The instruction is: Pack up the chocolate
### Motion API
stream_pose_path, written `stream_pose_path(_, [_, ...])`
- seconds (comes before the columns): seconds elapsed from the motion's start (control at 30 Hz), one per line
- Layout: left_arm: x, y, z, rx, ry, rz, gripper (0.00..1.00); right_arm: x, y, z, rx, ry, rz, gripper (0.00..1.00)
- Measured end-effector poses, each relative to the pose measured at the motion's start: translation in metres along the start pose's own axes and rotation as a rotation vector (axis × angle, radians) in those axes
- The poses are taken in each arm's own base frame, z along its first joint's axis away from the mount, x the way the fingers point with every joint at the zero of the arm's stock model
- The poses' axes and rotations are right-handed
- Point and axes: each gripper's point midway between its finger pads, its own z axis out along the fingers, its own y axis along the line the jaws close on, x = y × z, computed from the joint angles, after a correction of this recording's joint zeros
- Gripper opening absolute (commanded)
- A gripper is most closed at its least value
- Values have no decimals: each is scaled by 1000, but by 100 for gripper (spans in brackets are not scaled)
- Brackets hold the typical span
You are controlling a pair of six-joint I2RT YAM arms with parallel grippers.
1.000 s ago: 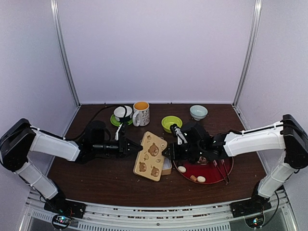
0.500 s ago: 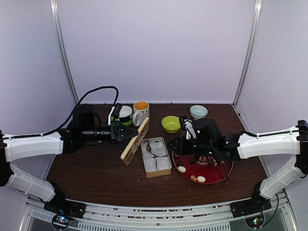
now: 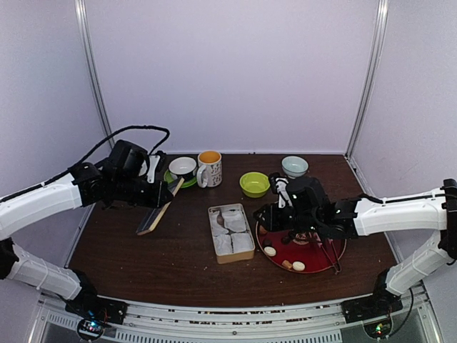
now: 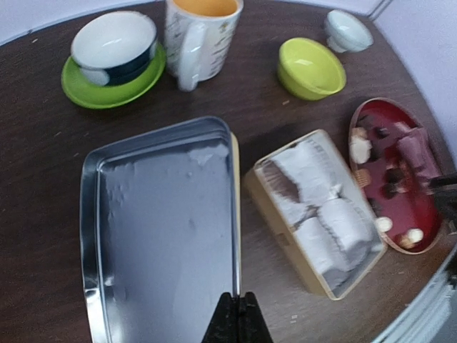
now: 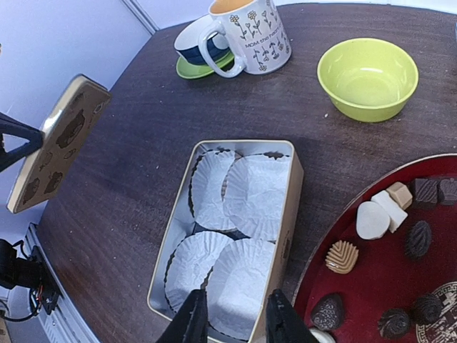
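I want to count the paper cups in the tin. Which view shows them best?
Right wrist: four paper cups show, close and sharp. Left wrist sees them slanted and less sharp; the top view, small and blurred.

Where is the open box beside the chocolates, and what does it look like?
Find the round red tray on the right half of the dark table; the tin lies just left of it. It is tan-sided, rectangular and open. Unlike the green bowl and mug behind it, it holds four empty white pleated paper cups.
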Motion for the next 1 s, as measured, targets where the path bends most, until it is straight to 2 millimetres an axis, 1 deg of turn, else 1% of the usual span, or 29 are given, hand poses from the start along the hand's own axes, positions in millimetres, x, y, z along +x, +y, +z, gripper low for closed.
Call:
stream_pose_path(0.07, [13, 23, 10, -125, 54, 27, 0, -2, -4, -3, 24, -10, -8, 29])
stream_pose_path(0.17, [29, 48, 25, -256, 129, 62, 0, -6, -11, -9, 66, -21, -28, 30])
stream_pose_path(0.27, [43, 65, 40, -338, 191, 90, 0, -7, -20, -15, 117, -24, -46, 31])
stream_pose_path(0.37, [56, 77, 55, -390, 243, 107, 0, -5, -32, -22, 174, -16, -66, 33])
stream_pose_path(0.53, [67, 87, 74, -431, 280, 118, 0, -11, -43, -41, 221, -29, -73, 39])
stream_pose_path(0.63, [73, 90, 86, -443, 298, 122, 0, -9, -57, -53, 264, -12, -68, 44])
stream_pose_path(0.73, [75, 92, 94, -445, 299, 120, 0, 3, -82, -62, 345, 50, -66, 51])
stream_pose_path(0.77, [74, 92, 97, -441, 295, 119, 0, 11, -94, -66, 377, 79, -66, 54])
stream_pose_path(0.9, [71, 85, 108, -399, 273, 107, 0, 37, -128, -84, 458, 165, -44, 74])
stream_pose_path(1.0, [72, 80, 117, -368, 270, 99, 0, 51, -145, -95, 475, 202, -8, 82])
